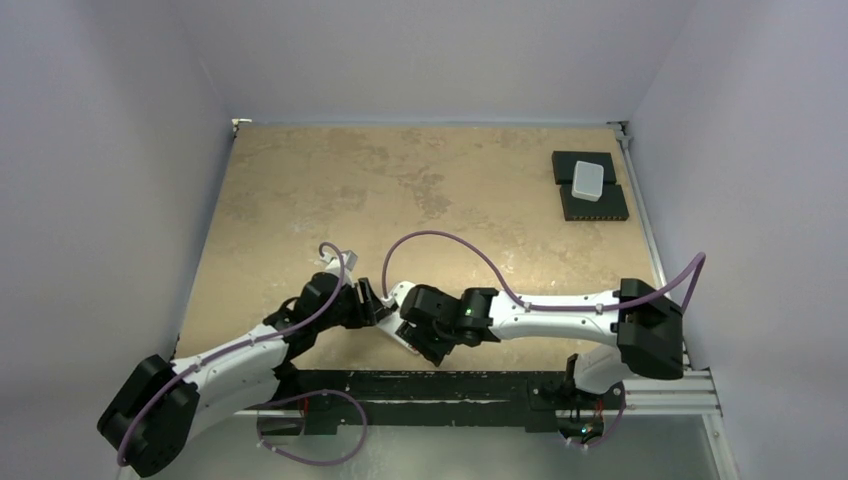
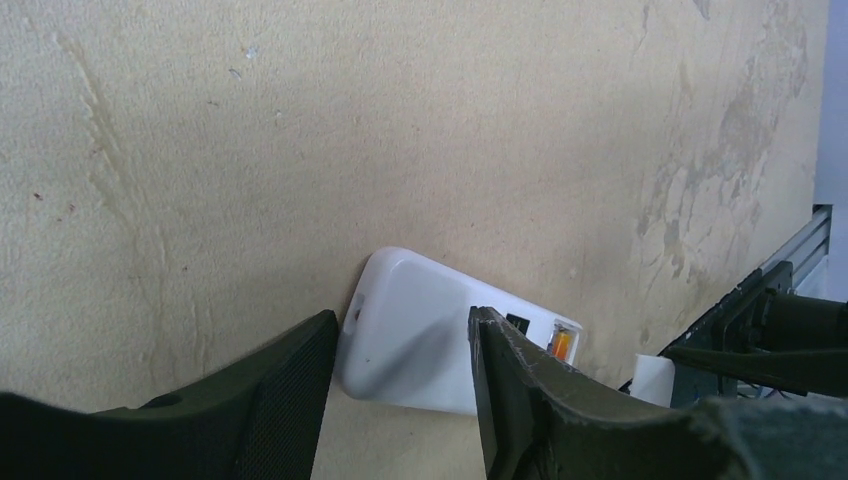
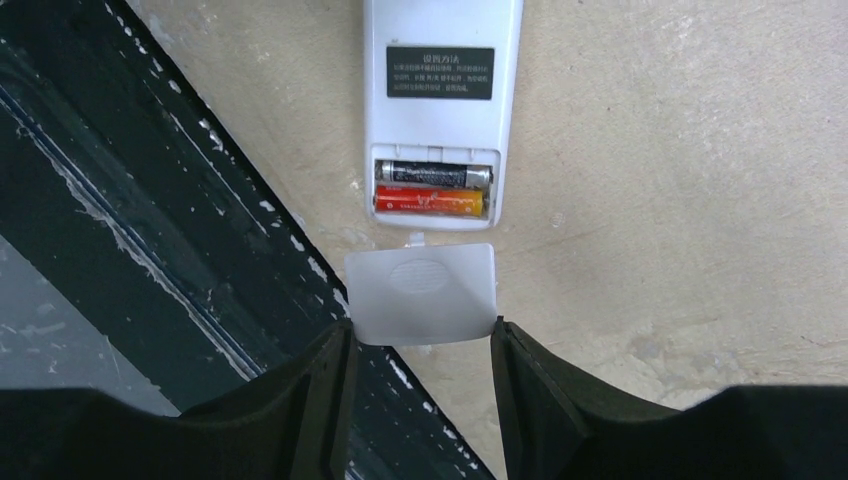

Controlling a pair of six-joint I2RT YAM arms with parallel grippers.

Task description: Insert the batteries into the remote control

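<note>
Tabletop point(image 3: 650, 200): remote point(image 3: 441, 120) (2 batteries point(image 3: 430, 201) inside)

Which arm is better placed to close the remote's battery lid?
Right: its gripper holds the lid just below the remote's open end, both batteries already in. The left gripper is at the other end.

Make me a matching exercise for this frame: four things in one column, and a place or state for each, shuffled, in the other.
Things
1. batteries
2. battery cover
3. remote control
4. white box

Places and states
A. on black pads, far right of the table
B. lying back up, its hatch uncovered
C. seated side by side inside the remote control
D. pinched in the right pincer

Pairs: 1-C, 2-D, 3-B, 4-A
</note>
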